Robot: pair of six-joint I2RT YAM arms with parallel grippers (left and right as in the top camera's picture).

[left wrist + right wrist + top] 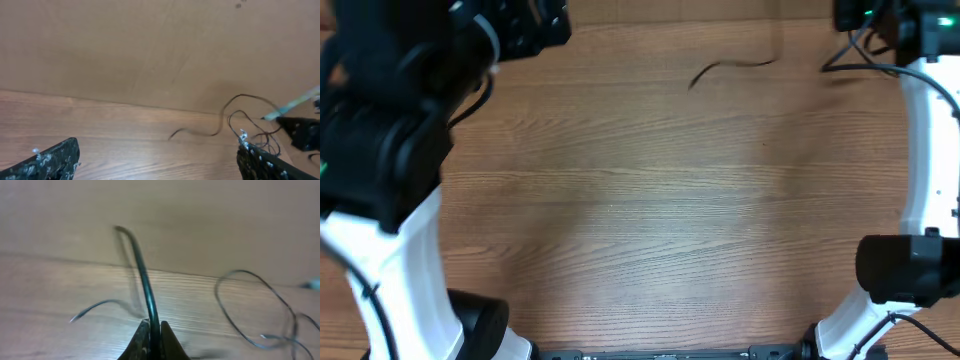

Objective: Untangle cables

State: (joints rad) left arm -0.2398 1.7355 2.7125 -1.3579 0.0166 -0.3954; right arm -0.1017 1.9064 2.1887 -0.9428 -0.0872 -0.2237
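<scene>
Table: warm brown, fine straight wood grain. Cables on the table: black. Arm links at the table's sides: white, with black joints. Left gripper fingers: black, flecked white.

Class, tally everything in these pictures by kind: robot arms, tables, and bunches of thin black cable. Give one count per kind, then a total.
Robot arms: 2 (left arm, right arm)
Wooden table: 1
Bunch of thin black cables: 1 (the single cords in it cannot be counted)
Total: 4
</scene>
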